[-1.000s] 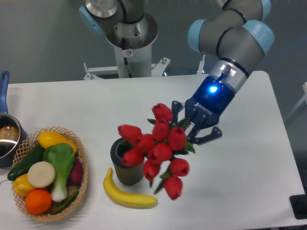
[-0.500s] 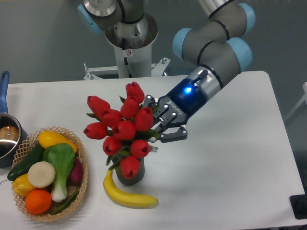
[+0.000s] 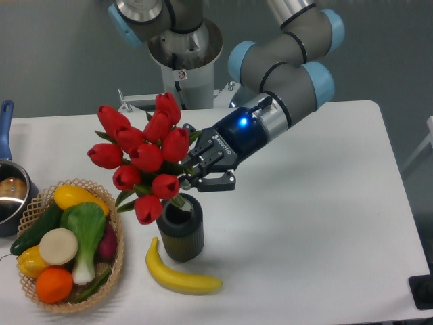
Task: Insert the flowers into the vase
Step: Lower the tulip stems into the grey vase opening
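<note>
The flowers [image 3: 140, 154], a bunch of red tulip buds with green leaves, hang in the air above and to the left of the vase, tilted up to the left. My gripper [image 3: 193, 171] is shut on their stems, just above the vase's mouth. The vase [image 3: 180, 227], a dark ribbed cylinder, stands upright near the table's front, and its round mouth shows empty. The stem ends show below my fingers.
A banana [image 3: 177, 272] lies in front of the vase. A wicker basket [image 3: 114, 257] of vegetables and fruit stands at the left. A metal saucepan [image 3: 11, 194] with a blue handle sits at the far left edge.
My gripper has carried the flowers left and upward, from right of the vase to above it. The buds now point up-left and the vase's mouth is uncovered.
</note>
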